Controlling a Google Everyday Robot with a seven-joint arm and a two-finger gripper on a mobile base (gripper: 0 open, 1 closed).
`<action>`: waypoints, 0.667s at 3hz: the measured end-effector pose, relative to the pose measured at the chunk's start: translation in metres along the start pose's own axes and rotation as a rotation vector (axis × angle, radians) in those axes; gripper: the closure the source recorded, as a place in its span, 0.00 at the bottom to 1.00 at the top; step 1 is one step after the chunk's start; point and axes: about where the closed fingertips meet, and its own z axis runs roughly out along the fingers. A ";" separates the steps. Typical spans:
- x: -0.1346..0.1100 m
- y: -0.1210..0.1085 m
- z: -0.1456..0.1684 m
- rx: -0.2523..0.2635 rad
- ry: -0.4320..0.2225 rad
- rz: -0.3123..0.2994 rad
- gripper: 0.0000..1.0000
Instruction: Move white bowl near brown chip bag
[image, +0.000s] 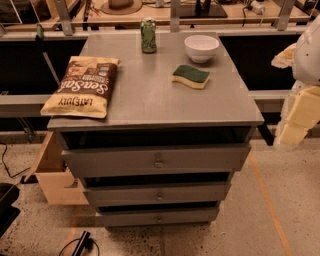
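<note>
The white bowl (201, 47) stands upright at the back right of the grey cabinet top (150, 100). The brown chip bag (84, 86) lies flat at the front left of the same top, far from the bowl. My gripper (295, 122) hangs at the right edge of the view, off the cabinet's right side and above the level of its top. It is well apart from the bowl and holds nothing that I can see.
A green can (148, 35) stands at the back, left of the bowl. A green and yellow sponge (190, 76) lies just in front of the bowl. The cabinet has three drawers (158, 161). A railing and a desk run behind it.
</note>
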 end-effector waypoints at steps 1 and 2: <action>0.000 0.000 0.000 0.000 0.000 0.000 0.00; -0.013 -0.016 0.001 0.067 0.008 0.000 0.00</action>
